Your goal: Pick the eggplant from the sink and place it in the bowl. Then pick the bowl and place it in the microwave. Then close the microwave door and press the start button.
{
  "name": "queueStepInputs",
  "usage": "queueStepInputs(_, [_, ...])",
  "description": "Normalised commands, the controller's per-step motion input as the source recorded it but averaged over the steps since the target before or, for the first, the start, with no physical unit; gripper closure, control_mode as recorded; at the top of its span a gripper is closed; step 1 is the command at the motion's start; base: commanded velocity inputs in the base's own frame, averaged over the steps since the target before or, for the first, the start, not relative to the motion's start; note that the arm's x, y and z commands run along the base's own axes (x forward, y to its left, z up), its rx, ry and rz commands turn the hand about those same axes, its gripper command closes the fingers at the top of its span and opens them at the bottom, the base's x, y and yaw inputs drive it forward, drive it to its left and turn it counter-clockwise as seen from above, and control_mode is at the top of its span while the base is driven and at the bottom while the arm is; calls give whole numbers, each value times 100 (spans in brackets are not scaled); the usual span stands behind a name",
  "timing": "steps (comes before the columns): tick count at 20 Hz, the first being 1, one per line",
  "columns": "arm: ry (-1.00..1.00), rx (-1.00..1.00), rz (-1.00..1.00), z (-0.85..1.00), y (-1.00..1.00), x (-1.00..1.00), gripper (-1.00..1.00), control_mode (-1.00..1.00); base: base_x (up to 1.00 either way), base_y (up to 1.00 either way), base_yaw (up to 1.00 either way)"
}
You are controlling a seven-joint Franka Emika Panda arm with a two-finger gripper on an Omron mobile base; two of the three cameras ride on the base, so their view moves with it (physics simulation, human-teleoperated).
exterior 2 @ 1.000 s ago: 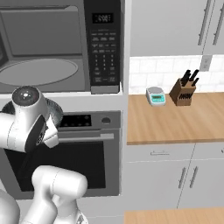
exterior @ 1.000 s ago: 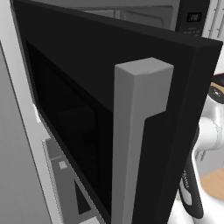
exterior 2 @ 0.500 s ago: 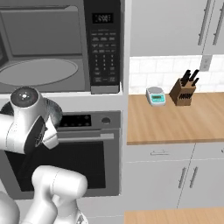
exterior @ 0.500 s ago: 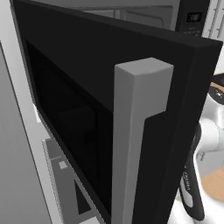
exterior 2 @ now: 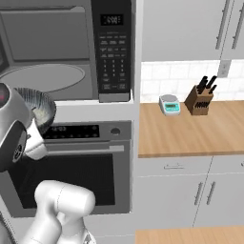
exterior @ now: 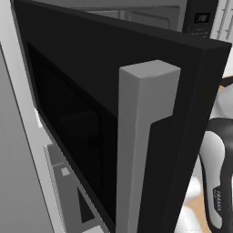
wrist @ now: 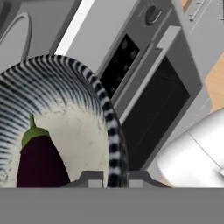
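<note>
From the left base view, the microwave door (exterior: pixel 91 113) stands swung open toward the camera, a wide black slab with a dark window and a tall square-edged grey bar handle (exterior: pixel 141 145). Behind its top edge a strip of the microwave (exterior: pixel 200 18) keypad panel peeks out; most of the cavity is hidden by the door. A dark-and-white section of the arm shows at the lower right, cut off by the frame.

The right base view shows what the door blocks there: the open microwave (exterior 2: pixel 66 47) with its pale round turntable (exterior 2: pixel 43 78) and the right-side keypad. Below it sits an oven (exterior 2: pixel 71 167) with a wide handle and dark glass. The bowl (exterior 2: pixel 40 112) is held in the air in front of the oven's control strip, below the microwave opening, half hidden by the white arm. To the right, a wooden bench (exterior 2: pixel 190 128) carries a small scale (exterior 2: pixel 169 105) and a knife block (exterior 2: pixel 200 99).

The hand view looks close into the bowl (wrist: pixel 78 100): ribbed, dark-and-pale striped wall, pale speckled floor. The eggplant (wrist: pixel 39 162), glossy dark purple with a green cap, lies inside it, its lower end cut off. The gripper (wrist: pixel 110 177) pinches the bowl's rim, jaws closed on it, one either side of the wall.
</note>
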Motion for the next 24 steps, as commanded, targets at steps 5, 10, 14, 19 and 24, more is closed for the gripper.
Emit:
queueStepInputs(5, [2, 0, -9, 36, 19, 41, 100, -100, 0, 0, 0])
queueStepInputs(10, [1, -2, -14, 3, 47, 74, 100, -100, 0, 0, 0])
queueStepInputs(14, [0, 0, -8, 5, 30, 72, 100, -100, 0, 0, 0])
queueStepInputs(19, [-2, 0, -1, 9, 10, 69, 100, -100, 0, 0, 0])
queueStepInputs(24, [-7, -3, 0, 45, 36, 28, 100, -100, 0, 0, 0])
